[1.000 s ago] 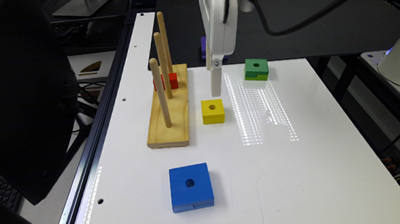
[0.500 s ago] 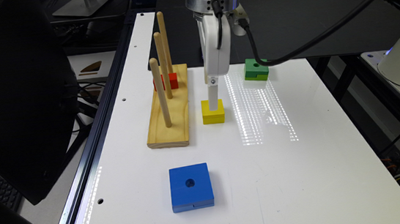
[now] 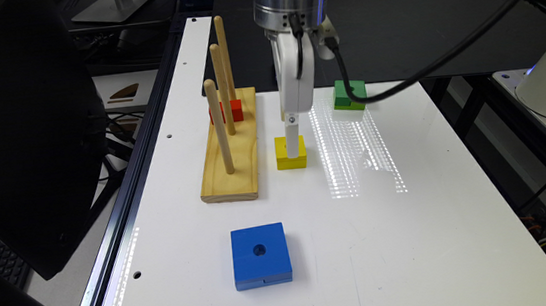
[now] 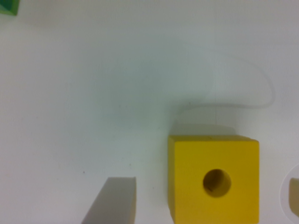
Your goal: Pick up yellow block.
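Near edge of table: blue block (image 3: 261, 255), lying flat, centre hole up, well apart from the work.
Mid table: yellow block (image 3: 290, 153) flat on white table (image 3: 462, 235), just right of pale peg base (image 3: 230, 154) in the exterior view.
Gripper (image 3: 293, 147): spread, still above the block; one finger (image 4: 112, 200) off one side face with a gap, the other at the opposite frame edge.
Grip advice: centre the block between the fingers first, drop low on the side faces, squeeze square, then lift straight up clear of the pegs.
Far side: red block (image 3: 235, 110) on the base; green block (image 3: 349, 94) near the far edge.
Surface: smooth, glossy, striped glare patch right of block.
Room: dark monitor at left.
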Robot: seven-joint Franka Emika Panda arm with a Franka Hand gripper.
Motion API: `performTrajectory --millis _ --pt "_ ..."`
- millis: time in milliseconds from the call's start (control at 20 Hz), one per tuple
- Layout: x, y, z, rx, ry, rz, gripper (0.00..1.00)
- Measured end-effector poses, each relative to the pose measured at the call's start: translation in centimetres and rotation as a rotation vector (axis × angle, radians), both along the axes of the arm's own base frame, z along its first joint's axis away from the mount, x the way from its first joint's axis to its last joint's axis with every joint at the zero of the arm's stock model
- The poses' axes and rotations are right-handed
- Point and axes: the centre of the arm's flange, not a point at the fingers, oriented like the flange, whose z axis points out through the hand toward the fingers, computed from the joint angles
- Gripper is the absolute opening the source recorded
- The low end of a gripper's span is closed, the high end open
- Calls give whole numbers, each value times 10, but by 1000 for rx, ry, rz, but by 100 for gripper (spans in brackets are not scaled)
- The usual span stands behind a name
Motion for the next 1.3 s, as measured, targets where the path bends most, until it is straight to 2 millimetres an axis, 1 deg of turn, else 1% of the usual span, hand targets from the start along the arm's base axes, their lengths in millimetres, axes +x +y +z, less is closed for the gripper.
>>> performTrajectory --millis 350,550,700,1300 --pt "0 0 -5 1 2 0 100" --pt "-1 0 -24 3 4 -1 100" --pt "0 0 -32 4 1 -1 100" --pt "3 3 -31 6 -5 3 100"
